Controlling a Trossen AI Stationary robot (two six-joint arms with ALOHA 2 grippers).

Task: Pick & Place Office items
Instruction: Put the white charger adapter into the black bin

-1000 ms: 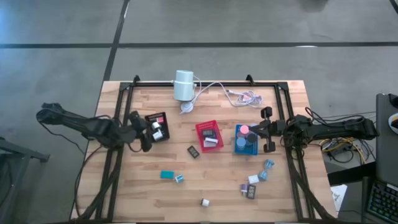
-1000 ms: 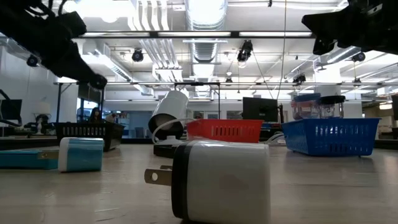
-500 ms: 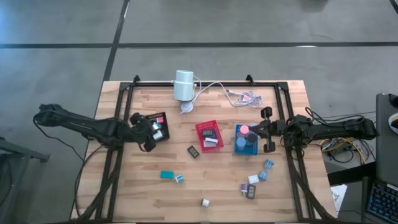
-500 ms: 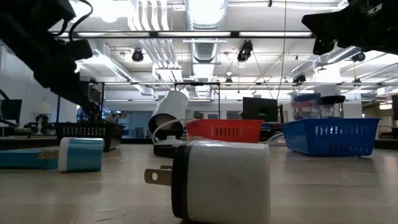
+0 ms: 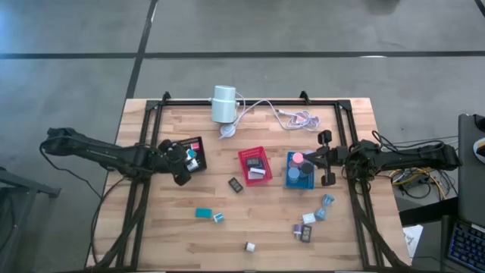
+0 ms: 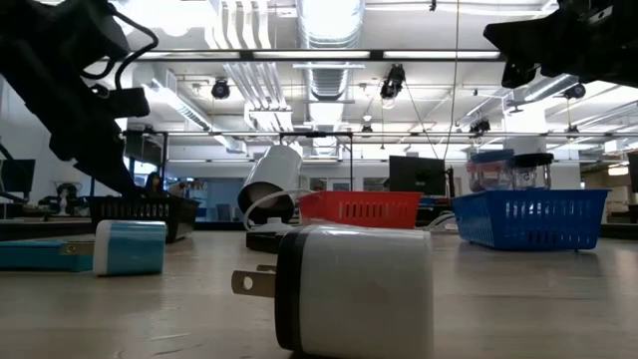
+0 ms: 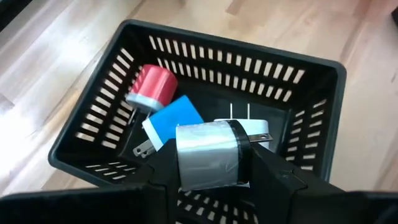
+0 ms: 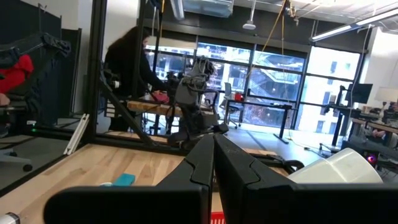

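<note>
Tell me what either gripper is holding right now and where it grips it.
The left gripper holds a white plug-in charger by its two sides, above the black tray. The right gripper is shut and holds nothing.

Left gripper [image 7: 208, 163] angled down at left side, jaws clamped on load. Right gripper [image 5: 326, 158] level at right side, jaws closed, empty.

I see a white charger with a black band [image 7: 208, 154] clamped in my left hand [image 7: 211, 165], above the black tray [image 7: 81, 134]. In that tray lie a red-and-white plug [image 7: 151, 88], a blue block [image 7: 177, 118] and a white plug [image 7: 249, 126]. On the bench, a teal block [image 5: 203, 213] and a white charger [image 6: 354, 289] lie loose
</note>
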